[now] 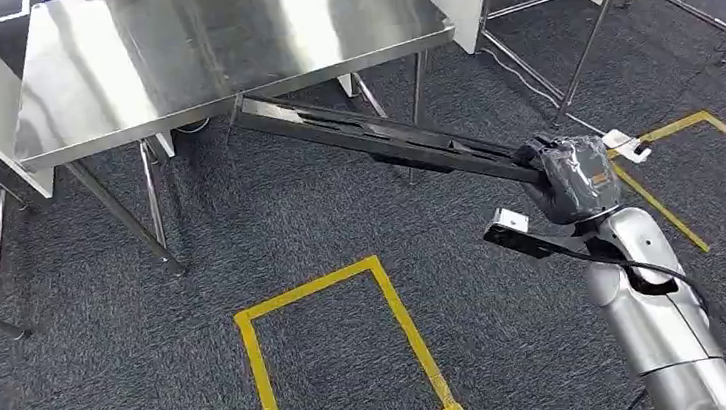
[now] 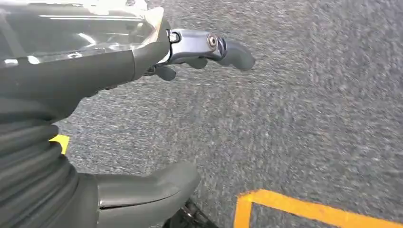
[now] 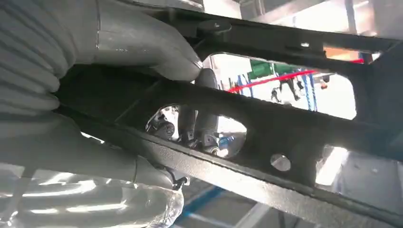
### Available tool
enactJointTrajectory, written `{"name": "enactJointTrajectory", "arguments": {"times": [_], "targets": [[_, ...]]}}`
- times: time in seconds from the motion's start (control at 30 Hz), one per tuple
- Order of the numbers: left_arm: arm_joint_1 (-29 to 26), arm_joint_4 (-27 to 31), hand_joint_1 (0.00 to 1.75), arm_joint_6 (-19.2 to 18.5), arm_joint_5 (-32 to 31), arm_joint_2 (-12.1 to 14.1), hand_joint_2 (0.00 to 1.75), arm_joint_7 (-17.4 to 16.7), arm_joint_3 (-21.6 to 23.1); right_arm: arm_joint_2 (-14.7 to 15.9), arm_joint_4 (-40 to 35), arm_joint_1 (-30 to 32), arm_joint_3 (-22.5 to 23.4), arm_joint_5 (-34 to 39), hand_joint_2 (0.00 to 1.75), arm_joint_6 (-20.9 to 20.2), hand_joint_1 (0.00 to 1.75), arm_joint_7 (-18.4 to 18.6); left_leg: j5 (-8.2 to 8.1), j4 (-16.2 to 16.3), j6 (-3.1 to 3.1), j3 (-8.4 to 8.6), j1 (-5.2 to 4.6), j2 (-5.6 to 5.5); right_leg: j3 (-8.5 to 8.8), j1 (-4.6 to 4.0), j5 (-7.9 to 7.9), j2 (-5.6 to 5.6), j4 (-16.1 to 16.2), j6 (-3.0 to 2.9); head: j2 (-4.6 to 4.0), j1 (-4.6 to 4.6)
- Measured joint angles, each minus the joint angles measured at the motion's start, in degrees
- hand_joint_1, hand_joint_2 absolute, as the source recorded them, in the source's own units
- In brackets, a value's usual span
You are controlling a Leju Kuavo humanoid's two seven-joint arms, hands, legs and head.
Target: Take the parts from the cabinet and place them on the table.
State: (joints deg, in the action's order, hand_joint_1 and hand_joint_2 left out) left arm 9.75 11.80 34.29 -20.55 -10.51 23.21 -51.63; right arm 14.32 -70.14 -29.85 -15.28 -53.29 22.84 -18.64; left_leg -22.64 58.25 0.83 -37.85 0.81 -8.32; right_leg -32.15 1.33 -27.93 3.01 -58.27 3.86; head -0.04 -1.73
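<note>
My right hand [image 1: 570,180] grips one end of a long black metal part [image 1: 383,138]. The part reaches up and left from the hand, and its far end lies just below the front edge of the steel table [image 1: 213,49]. In the right wrist view the thumb [image 3: 142,45] and darker fingers [image 3: 199,123] wrap around the black part [image 3: 294,142], which has cutouts and a rivet. My left hand [image 2: 157,66] hangs over grey carpet, nothing in it, with one finger [image 2: 218,47] stretched out.
A yellow tape rectangle [image 1: 338,353] marks the carpet in front of me, and more yellow tape [image 1: 695,148] lies at the right. Table legs [image 1: 153,205] stand under the steel table. Further steel frames [image 1: 611,0] stand at the back right.
</note>
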Motion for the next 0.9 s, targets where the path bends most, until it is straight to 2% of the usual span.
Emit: {"name": "enactJointTrajectory", "arguments": {"times": [0.03,0.07,0.1,0.13,0.17,0.2,0.23,0.27,0.3,0.33,0.37,0.4,0.43,0.5,0.53,0.57,0.6,0.63,0.67,0.7,0.73,0.77,0.8,0.83,0.87,0.9], "targets": [[-0.05,0.00,0.00,0.04,0.00,0.04,1.75,-0.02,0.00,-0.04,0.00,-0.05,-0.02,0.02,1.75,0.00,1.69,-0.02,0.16,-0.08,-0.29,-0.15,0.00,-0.57,0.04,0.18,0.23,-0.72,0.15,-0.42,0.00,-0.04],[-0.02,0.00,0.00,0.09,0.00,0.13,1.75,-0.02,0.00,-0.11,0.00,-0.17,-0.02,0.11,1.75,0.00,1.69,-0.13,-0.36,0.48,-0.35,-0.57,0.12,0.86,0.22,1.54,0.42,-1.48,0.33,-0.96,0.00,-0.18],[0.05,0.00,0.00,0.15,-0.04,0.11,1.75,-0.02,0.00,-0.09,0.00,-0.13,0.00,0.15,1.75,0.02,1.69,-0.13,-2.21,2.75,-0.49,-1.69,-0.37,4.60,0.28,1.16,0.40,-2.07,0.34,-2.04,0.00,-0.44],[0.21,0.00,0.00,0.35,-0.11,0.11,1.75,-0.02,0.00,-0.07,-0.02,-0.04,0.07,0.24,1.75,0.04,1.69,-0.13,-4.40,6.70,-0.68,-3.44,-0.26,6.41,0.28,0.84,0.33,-2.78,0.34,-2.70,0.00,-0.72],[0.34,0.00,0.00,0.55,-0.26,0.11,1.75,-0.02,0.02,-0.07,0.00,0.08,0.11,0.35,1.75,0.09,1.69,-0.18,-6.55,11.67,-0.77,-5.70,-0.10,7.34,0.28,0.51,0.30,-3.54,0.33,-2.74,0.00,-0.72],[0.38,0.00,0.00,0.63,-0.37,0.11,1.75,-0.02,0.02,-0.02,0.00,0.15,0.15,0.39,1.75,0.09,1.69,-0.26,-8.10,15.95,-0.86,-7.68,-0.06,7.67,0.27,0.31,0.24,-4.32,0.32,-2.83,0.00,-0.72],[0.36,0.00,0.00,0.70,-0.42,0.11,1.75,-0.02,0.02,-0.04,0.00,0.28,0.15,0.42,1.75,0.09,1.69,-0.39,-8.56,18.36,-0.93,-8.79,-0.06,7.82,0.31,0.21,0.20,-4.99,0.32,-2.85,0.00,-1.01],[0.35,0.00,0.00,0.81,-0.52,0.11,1.75,-0.09,0.04,-0.07,0.00,0.42,0.15,0.42,1.75,0.09,1.69,-0.55,-7.63,17.87,-0.94,-8.57,-0.05,7.92,0.38,0.13,0.10,-5.83,0.31,-2.97,0.00,-1.01],[0.37,0.00,0.00,0.92,-0.57,0.09,1.75,-0.18,0.07,-0.13,0.00,0.44,0.15,0.42,1.75,0.11,1.69,-0.61,-5.83,14.94,-0.84,-7.02,-0.05,8.15,0.46,0.09,0.03,-6.44,0.31,-3.02,0.00,-1.03],[0.46,0.00,0.00,1.05,-0.63,0.11,1.75,-0.22,0.15,-0.22,0.00,0.44,0.15,0.39,1.75,0.11,1.69,-0.68,-3.57,10.20,-0.62,-4.47,-0.07,8.67,0.61,0.04,-0.07,-7.06,0.30,-3.08,0.00,-1.09],[0.60,0.00,0.00,1.14,-0.72,0.15,1.75,-0.24,0.26,-0.24,-0.02,0.42,0.15,0.39,1.75,0.11,1.69,-0.83,-1.48,4.72,-0.26,-1.40,-0.20,10.42,0.86,-0.06,-0.27,-7.66,0.30,-2.93,0.00,-1.16],[0.86,0.00,0.00,1.16,-0.77,0.15,1.75,-0.28,0.33,-0.22,0.00,0.47,0.18,0.39,1.75,0.13,1.69,-0.83,-2.23,1.72,0.04,0.37,-0.88,14.04,1.00,-0.51,-0.55,-8.28,0.30,-2.56,0.00,-1.27],[1.15,0.00,0.00,1.20,-0.81,0.15,1.75,-0.33,0.37,-0.06,0.00,0.44,0.33,0.42,1.75,0.17,1.69,-0.83,-2.00,1.30,0.62,0.69,-1.06,13.37,0.88,-1.22,-0.76,-8.85,0.19,-2.21,0.00,-1.33],[1.20,0.00,0.00,1.29,-0.90,0.22,1.75,-0.33,0.42,-0.13,-0.02,0.44,0.31,0.42,1.75,0.20,1.69,-0.83,-2.01,1.27,0.93,0.44,-1.38,11.82,1.36,-1.55,-0.88,-10.25,0.43,-1.90,0.00,-1.25],[1.19,0.00,0.00,1.42,-0.90,0.22,1.75,-0.35,0.42,-0.13,-0.02,0.42,0.31,0.42,1.75,0.22,1.69,-0.85,-1.88,1.02,1.32,0.48,-1.60,11.04,1.51,-1.67,-0.97,-11.05,0.54,-1.64,0.00,-1.38],[1.18,0.00,0.00,1.64,-0.90,0.17,1.75,-0.44,0.44,-0.11,-0.07,0.43,0.33,0.42,1.75,0.26,1.69,-0.96,-1.36,0.21,2.08,1.04,-0.94,10.33,0.98,-1.94,-1.47,-10.90,0.28,-1.24,0.00,-1.33],[1.19,0.00,0.00,1.86,-0.90,0.00,1.75,-0.50,0.46,-0.11,-0.07,0.45,0.33,0.44,1.75,0.28,1.69,-0.98,-1.17,-0.12,2.42,1.17,-1.12,9.71,0.85,-1.25,-2.40,-7.86,-1.20,-1.30,0.00,-1.33],[1.39,0.00,0.00,2.10,-0.90,-0.02,1.75,-0.59,0.46,0.13,-0.07,0.51,0.42,0.57,1.75,0.44,1.69,-1.16,-0.97,-0.16,2.84,1.09,-0.85,9.06,-1.02,-1.15,-4.19,-5.18,-5.02,-1.79,0.00,-1.46],[1.54,0.00,0.00,2.32,-0.90,-0.07,1.75,-0.81,0.46,0.30,-0.05,0.61,0.46,0.70,1.75,0.48,1.69,-1.18,-0.93,-0.17,2.89,1.00,-0.67,8.15,-3.40,-1.01,-6.12,-4.00,-9.82,-2.01,0.00,-1.25],[1.53,0.00,0.00,2.38,-0.87,-0.20,1.75,-1.05,0.48,0.44,0.00,0.68,0.46,0.70,1.75,0.48,1.69,-1.18,-0.90,-0.16,2.91,0.96,-0.62,7.28,-5.82,-0.91,-7.72,-3.53,-14.50,-1.99,0.00,-1.18],[1.40,-0.04,0.00,2.40,-0.76,-0.26,1.75,-1.27,0.48,0.48,0.07,0.73,0.46,0.72,1.75,0.48,1.69,-1.18,-0.87,-0.16,2.91,0.93,-0.62,6.47,-7.33,-0.87,-8.22,-3.35,-17.31,-1.62,0.00,-1.20],[1.22,-0.09,0.00,2.40,-0.50,-0.37,1.75,-1.58,0.46,0.50,0.09,0.71,0.46,0.74,1.75,0.44,1.69,-1.33,-0.82,-0.12,2.83,0.95,-0.62,5.72,-7.64,-0.71,-7.80,-3.31,-17.50,-1.17,0.00,-1.22],[1.06,-0.09,0.00,2.40,-0.46,-0.39,1.75,-1.77,0.44,0.48,0.09,0.63,0.46,0.83,1.75,0.37,1.69,-1.57,-0.74,-0.07,2.69,0.95,-0.54,4.90,-6.66,-0.48,-6.34,-3.30,-15.00,-0.46,0.00,-1.22],[1.04,-0.11,0.00,2.43,-0.39,-0.42,1.75,-2.01,0.44,0.50,0.09,0.45,0.44,0.87,1.75,0.24,1.69,-1.75,-0.65,0.00,2.50,0.95,-0.37,4.05,-4.56,-0.13,-4.03,-3.11,-10.34,0.43,0.00,-1.22],[1.04,-0.13,0.00,2.45,-0.31,-0.48,1.75,-2.12,0.44,0.50,0.09,0.15,0.44,0.87,1.75,-0.04,1.69,-1.86,-0.61,0.12,2.25,0.94,-0.20,3.25,-1.92,0.33,-1.57,-2.22,-4.72,1.24,0.00,-1.20],[1.05,-0.13,0.00,2.51,-0.26,-0.48,1.75,-2.23,0.44,0.50,0.15,-0.11,0.35,0.90,1.75,-0.18,1.69,-1.97,-0.58,0.23,1.74,0.71,-0.22,2.51,-0.12,1.18,-0.49,0.77,-0.39,1.71,0.00,-1.07]]}}
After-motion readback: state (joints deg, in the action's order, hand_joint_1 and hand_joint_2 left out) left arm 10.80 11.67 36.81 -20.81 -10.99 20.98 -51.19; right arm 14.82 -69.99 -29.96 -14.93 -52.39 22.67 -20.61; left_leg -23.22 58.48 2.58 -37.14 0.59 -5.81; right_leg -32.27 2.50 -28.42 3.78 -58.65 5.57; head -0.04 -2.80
